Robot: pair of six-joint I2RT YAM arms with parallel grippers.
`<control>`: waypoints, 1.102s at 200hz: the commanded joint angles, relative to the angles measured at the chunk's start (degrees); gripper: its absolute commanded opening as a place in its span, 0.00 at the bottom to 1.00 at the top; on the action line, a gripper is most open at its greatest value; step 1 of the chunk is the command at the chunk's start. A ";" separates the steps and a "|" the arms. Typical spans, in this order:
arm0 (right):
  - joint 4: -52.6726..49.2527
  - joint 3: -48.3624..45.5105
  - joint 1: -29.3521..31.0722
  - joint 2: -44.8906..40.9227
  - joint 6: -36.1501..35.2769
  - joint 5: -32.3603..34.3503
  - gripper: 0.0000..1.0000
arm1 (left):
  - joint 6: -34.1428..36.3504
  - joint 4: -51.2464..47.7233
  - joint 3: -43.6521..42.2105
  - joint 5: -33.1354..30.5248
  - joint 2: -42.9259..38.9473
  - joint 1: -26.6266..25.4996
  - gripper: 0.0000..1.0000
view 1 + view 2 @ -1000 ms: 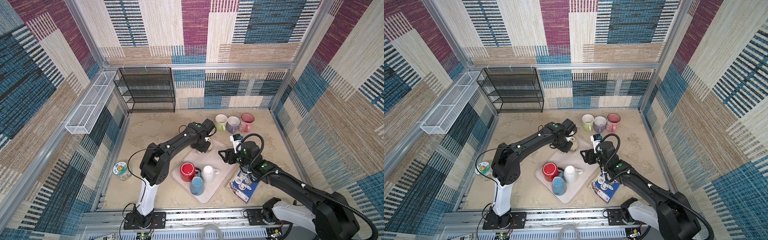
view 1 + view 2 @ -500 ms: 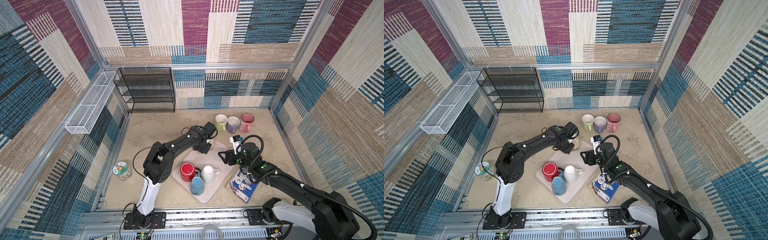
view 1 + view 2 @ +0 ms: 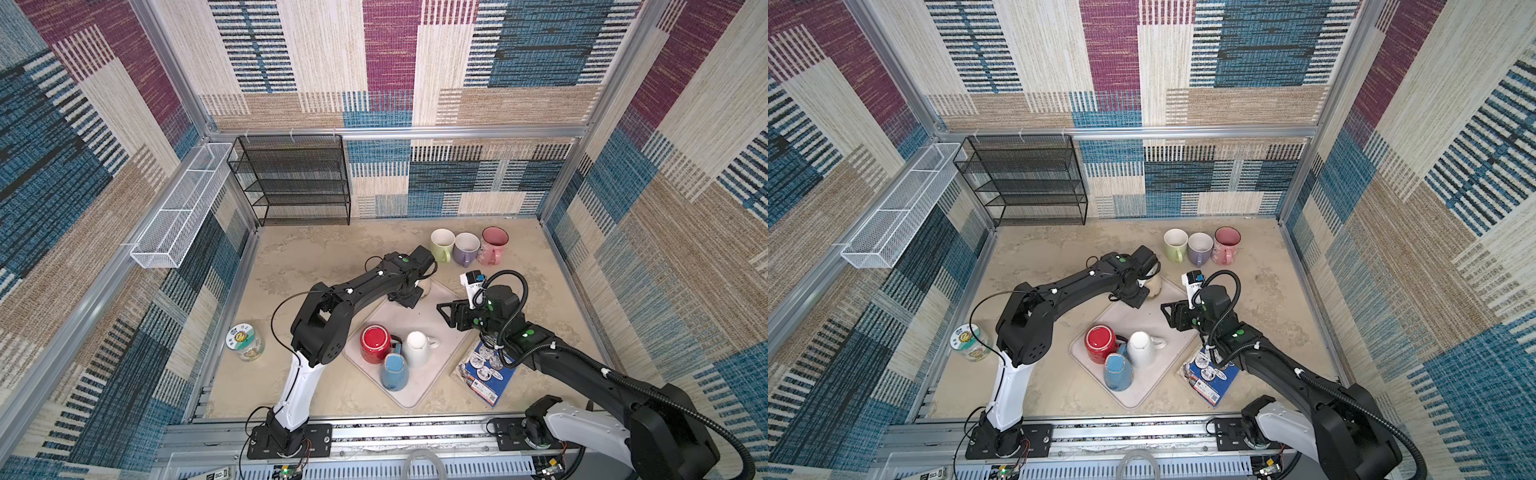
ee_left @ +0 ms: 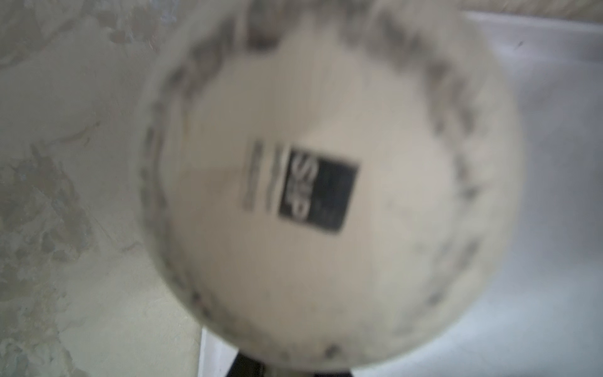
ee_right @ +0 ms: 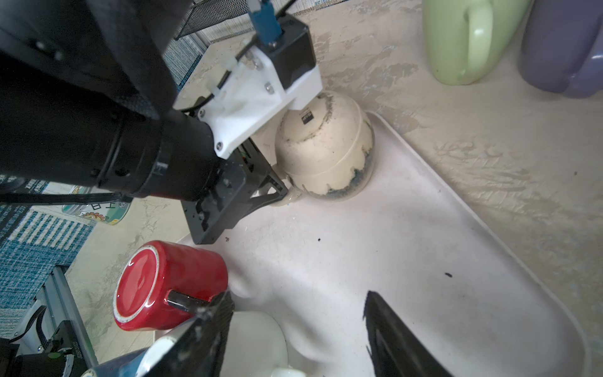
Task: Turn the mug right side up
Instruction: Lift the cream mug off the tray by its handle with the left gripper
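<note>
The left gripper (image 5: pixel 274 192) reaches the handle of the cream mug (image 5: pixel 323 147) low on its side. Its black fingers (image 5: pixel 261 186) lie against the handle, but the arm hides the gap between them, so it cannot be told whether they pinch it or stand loose. The mug stands upside down, rim on the far corner of the tray (image 5: pixel 456 228). In both top views it is mostly covered by the left wrist (image 3: pixel 424 286) (image 3: pixel 1154 284). The mug is rounded, bowl-shaped glazed ceramic with a mottled bluish band at the rim. Its upturned base (image 4: pixel 326 196) has a dark scuffed foot ring and a black square stamp. The right gripper (image 5: pixel 298 293) hovers above the tray with its fingers spread wide and holds nothing. The tray is pale, smooth and rounded at the corners, with a low raised lip. Also inverted on it are a glossy red mug (image 5: pixel 169 284), a white mug (image 3: pixel 417 348) and a blue mug (image 3: pixel 394 371). The table (image 5: pixel 489 130) is beige with a mottled, stone-like finish.
</note>
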 commanded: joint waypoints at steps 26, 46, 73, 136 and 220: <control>1.79 -0.11 -0.02 -0.06 0.66 -0.42 0.67 | -0.10 -1.90 1.59 -0.92 0.88 0.01 0.27; 1.80 -0.10 0.04 0.06 0.57 -0.34 0.67 | -0.10 -1.98 1.94 -1.11 0.80 0.01 0.25; 1.98 -0.20 0.07 0.30 0.63 -0.43 0.67 | -0.01 -2.36 2.80 -1.23 0.51 0.01 0.28; 2.10 -0.26 0.04 0.64 0.54 -0.60 0.67 | 0.26 -2.78 3.99 -1.11 1.31 0.01 0.28; 2.14 -0.12 -0.02 0.71 0.58 -0.52 0.67 | 0.08 -2.96 4.29 -1.56 2.02 0.01 0.21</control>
